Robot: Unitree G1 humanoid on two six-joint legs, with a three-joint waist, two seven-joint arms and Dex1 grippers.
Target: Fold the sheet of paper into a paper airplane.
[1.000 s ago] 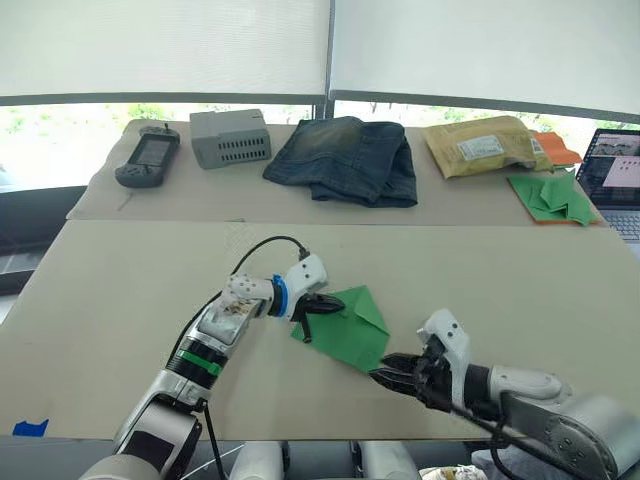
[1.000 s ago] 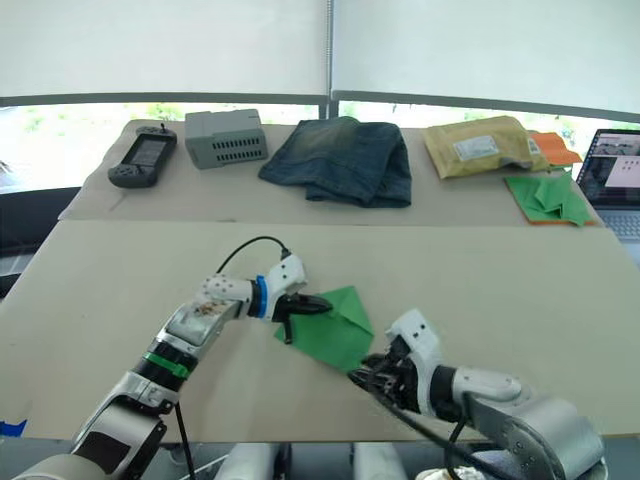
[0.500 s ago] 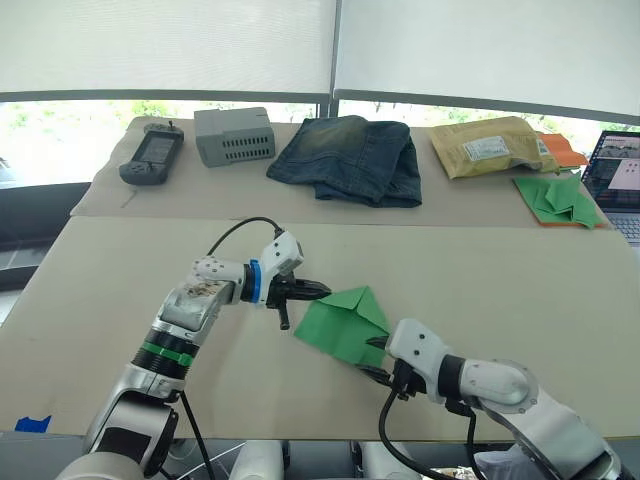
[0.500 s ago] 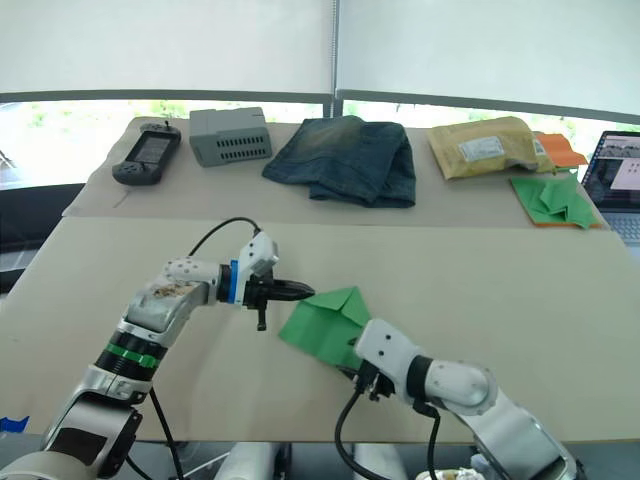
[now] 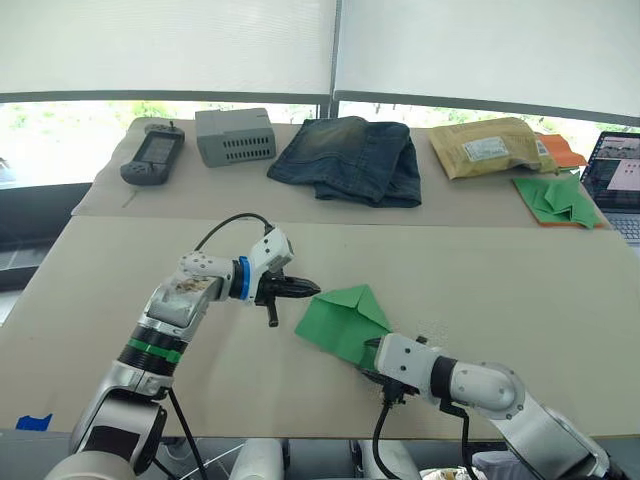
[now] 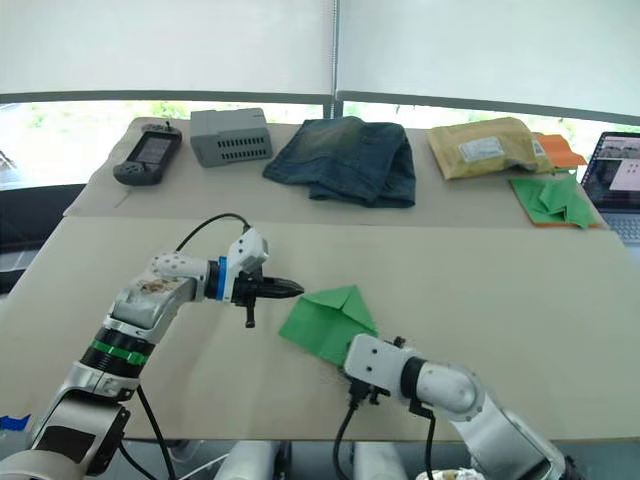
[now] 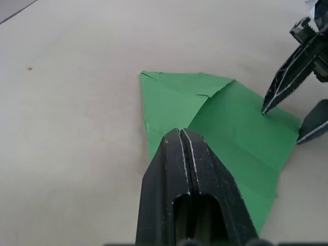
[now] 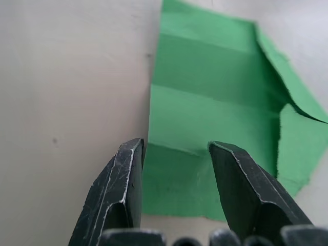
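Note:
The sheet of paper [image 5: 341, 320] lies flat on the near table, bright green, with its far corners folded in to a point and crease lines across it. My left gripper [image 5: 314, 291] is shut on nothing, its tip at the paper's far left corner. In the left wrist view its fingers [image 7: 180, 154] are pressed together over the sheet [image 7: 225, 118]. At the paper's near edge my right gripper [image 8: 176, 146] is open, one finger over the sheet [image 8: 215, 113] and the other over bare table. Its fingers [image 7: 283, 81] also appear in the left wrist view.
On the far table lie a handheld device [image 5: 152, 158], a grey box [image 5: 235, 135], folded jeans [image 5: 350, 158], a yellow padded envelope [image 5: 485, 146], and a heap of green papers with an orange sheet [image 5: 555, 195]. A laptop [image 5: 615, 172] stands at the right edge. Blue tape [image 5: 30, 424] marks the near left corner.
My left gripper has drawn back to the left, off the paper to its far left corner. My right arm has swung in, bringing its open gripper onto the paper's near edge.

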